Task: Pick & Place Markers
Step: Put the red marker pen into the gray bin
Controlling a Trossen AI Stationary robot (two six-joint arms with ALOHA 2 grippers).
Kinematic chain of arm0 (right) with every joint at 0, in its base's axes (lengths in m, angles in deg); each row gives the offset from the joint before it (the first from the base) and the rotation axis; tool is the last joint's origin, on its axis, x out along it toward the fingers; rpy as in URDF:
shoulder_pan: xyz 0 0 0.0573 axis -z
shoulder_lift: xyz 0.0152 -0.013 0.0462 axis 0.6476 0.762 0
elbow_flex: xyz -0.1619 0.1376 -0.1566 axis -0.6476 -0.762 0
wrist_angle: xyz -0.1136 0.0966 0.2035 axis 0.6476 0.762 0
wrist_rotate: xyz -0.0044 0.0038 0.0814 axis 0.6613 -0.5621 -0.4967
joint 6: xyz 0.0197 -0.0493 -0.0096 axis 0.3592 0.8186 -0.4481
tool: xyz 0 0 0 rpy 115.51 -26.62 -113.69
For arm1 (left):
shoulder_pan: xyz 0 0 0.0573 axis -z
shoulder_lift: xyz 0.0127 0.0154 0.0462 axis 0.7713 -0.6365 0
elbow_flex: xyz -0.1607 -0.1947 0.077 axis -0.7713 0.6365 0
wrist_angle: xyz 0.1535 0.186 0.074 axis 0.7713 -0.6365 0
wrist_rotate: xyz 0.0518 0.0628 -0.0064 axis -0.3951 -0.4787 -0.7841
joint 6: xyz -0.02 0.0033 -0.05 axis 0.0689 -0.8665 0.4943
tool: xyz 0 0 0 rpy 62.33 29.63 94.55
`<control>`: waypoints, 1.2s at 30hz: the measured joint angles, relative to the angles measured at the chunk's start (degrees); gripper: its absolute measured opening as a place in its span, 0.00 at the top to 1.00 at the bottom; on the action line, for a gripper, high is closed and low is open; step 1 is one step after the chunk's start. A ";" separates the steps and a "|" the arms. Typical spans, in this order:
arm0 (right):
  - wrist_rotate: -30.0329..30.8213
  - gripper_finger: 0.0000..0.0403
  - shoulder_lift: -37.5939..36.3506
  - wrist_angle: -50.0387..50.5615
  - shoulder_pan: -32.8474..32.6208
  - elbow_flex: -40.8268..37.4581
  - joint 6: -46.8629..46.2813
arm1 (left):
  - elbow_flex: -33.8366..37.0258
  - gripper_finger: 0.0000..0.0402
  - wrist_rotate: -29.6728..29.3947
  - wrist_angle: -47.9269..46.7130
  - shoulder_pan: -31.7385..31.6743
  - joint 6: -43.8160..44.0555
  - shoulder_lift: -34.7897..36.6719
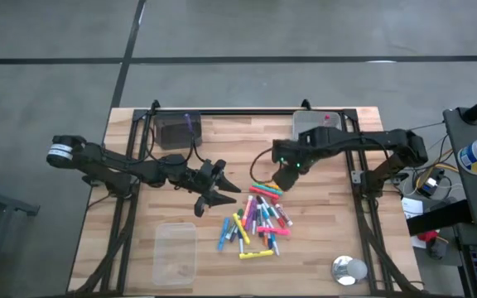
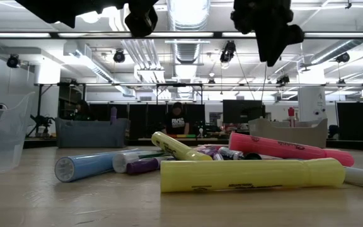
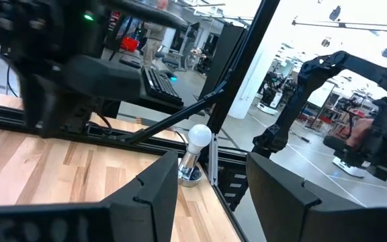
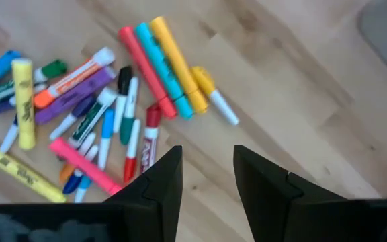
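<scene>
The markers (image 1: 257, 222) lie in a loose pile mid-table. The right gripper (image 1: 286, 183) moves high above the pile, fingers apart and empty. The left gripper (image 1: 222, 191) waits beside the pile, fingers apart.

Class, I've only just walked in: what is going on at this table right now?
A two-armed robot is sorting markers that lie in a loose pile on the wooden table. The right tool moves high above the far edge of the pile, fingers apart and empty. The left tool waits beside the pile, open and holding nothing. A clear tray sits empty near the front, so no marker is being carried at this moment.
</scene>
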 joint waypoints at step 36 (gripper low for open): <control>-2.09 0.52 0.09 -23.65 -13.88 -19.50 -14.83 | 0.00 0.58 -0.01 0.02 0.00 0.20 0.00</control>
